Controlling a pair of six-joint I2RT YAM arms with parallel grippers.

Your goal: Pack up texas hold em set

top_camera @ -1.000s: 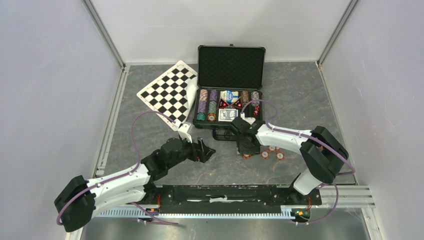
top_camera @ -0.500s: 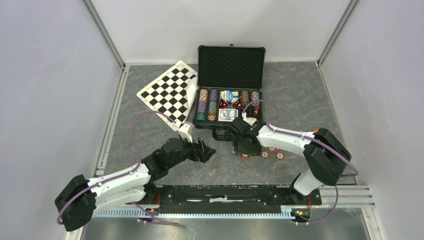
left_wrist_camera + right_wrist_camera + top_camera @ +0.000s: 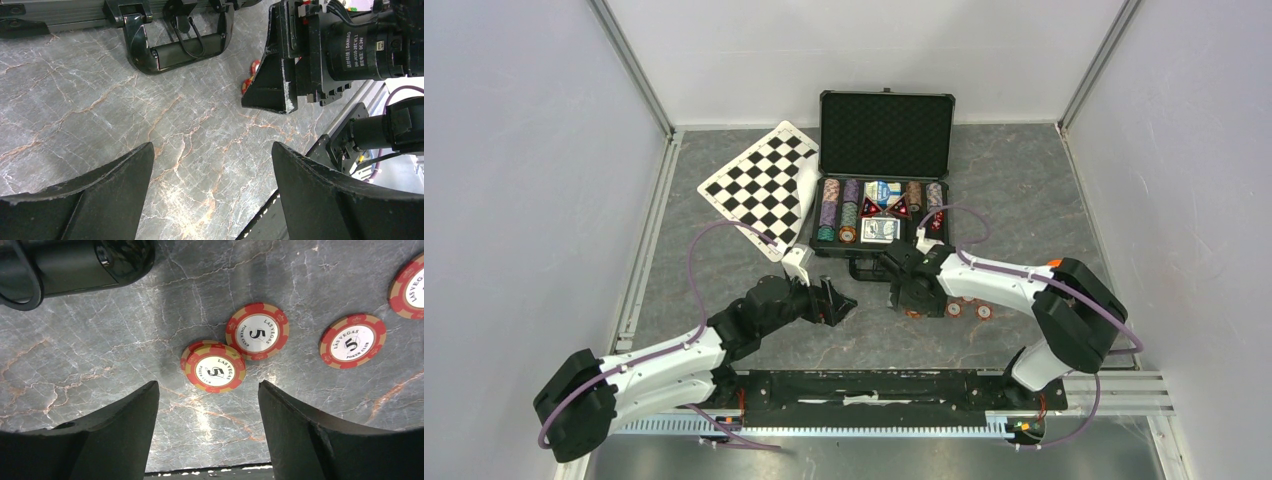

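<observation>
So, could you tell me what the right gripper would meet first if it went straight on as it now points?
Most likely the red five chip lying flat on the table, between the open fingers of the right gripper. Depth is unclear, so the fingertips might reach the table beside it first.

White arms (image 3: 659, 367), black joints (image 3: 574, 405), purple cables (image 3: 690, 275)

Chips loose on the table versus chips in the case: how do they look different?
The loose chips lie flat and scattered on the table, faces up; the cased chips stand packed on edge in rows. The loose chips are all red and tan; the cased chips come in several colours. Both are round, striped poker chips.
</observation>
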